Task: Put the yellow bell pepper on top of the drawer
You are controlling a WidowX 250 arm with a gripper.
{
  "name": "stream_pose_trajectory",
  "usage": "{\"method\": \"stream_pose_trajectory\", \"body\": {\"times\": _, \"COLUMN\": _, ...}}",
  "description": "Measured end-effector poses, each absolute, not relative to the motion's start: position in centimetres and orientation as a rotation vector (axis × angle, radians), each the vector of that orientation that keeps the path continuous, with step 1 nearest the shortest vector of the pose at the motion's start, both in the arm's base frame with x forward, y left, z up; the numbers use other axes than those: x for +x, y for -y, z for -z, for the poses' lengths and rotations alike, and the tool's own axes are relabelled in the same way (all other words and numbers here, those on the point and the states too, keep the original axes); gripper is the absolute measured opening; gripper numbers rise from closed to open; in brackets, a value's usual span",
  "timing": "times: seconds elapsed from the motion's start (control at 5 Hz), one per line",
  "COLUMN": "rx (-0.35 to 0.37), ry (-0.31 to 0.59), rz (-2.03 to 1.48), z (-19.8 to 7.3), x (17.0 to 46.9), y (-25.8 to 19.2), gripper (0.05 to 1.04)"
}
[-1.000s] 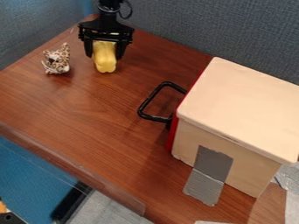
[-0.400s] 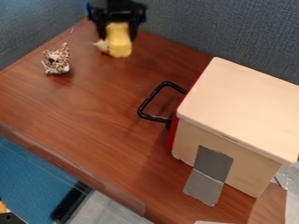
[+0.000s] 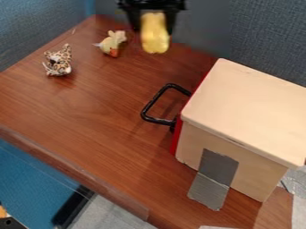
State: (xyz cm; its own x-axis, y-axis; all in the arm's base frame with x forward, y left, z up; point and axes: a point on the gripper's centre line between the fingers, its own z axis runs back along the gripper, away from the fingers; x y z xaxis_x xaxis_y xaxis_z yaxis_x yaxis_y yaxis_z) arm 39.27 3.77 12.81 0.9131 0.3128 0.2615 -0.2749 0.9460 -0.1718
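At the top of the view my gripper [image 3: 154, 33] is shut on the yellow bell pepper [image 3: 155, 38], one finger on each side of it. The pepper hangs upright above the back part of the table, to the left of the drawer box and apart from it. The drawer [image 3: 251, 105] is a pale wooden box at the right with a flat top, a red front edge and a black handle [image 3: 147, 108] that points left.
A spotted plush toy [image 3: 58, 61] lies at the left of the wooden table [image 3: 90, 116]. Behind it and to its right is a small yellowish toy [image 3: 112, 43]. Grey tape [image 3: 213, 179] runs from the box's side to the table. Grey-blue partitions [image 3: 266, 40] stand behind.
The gripper has lifted the pepper and carried it to the right. The small yellowish toy, earlier hidden behind them, has come into sight. The drawer has not moved.
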Motion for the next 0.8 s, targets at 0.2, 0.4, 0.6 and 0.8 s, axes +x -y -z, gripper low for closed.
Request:
{"method": "stream_pose_trajectory", "body": {"times": 0.2, "rx": -0.152, "ry": 0.306, "rz": -0.179, "z": -14.1, "x": 37.7, "y": 0.4, "gripper": 0.839}}
{"method": "stream_pose_trajectory", "body": {"times": 0.4, "rx": -0.144, "ry": 0.329, "rz": -0.087, "z": -14.6, "x": 36.5, "y": 3.3, "gripper": 0.839}}
{"method": "stream_pose_trajectory", "body": {"times": 0.6, "rx": -0.128, "ry": 0.332, "rz": -0.019, "z": -14.2, "x": 36.1, "y": 5.8, "gripper": 0.839}}
{"method": "stream_pose_trajectory", "body": {"times": 0.8, "rx": -0.107, "ry": 0.324, "rz": 0.037, "z": -13.4, "x": 35.9, "y": 7.8, "gripper": 0.839}}
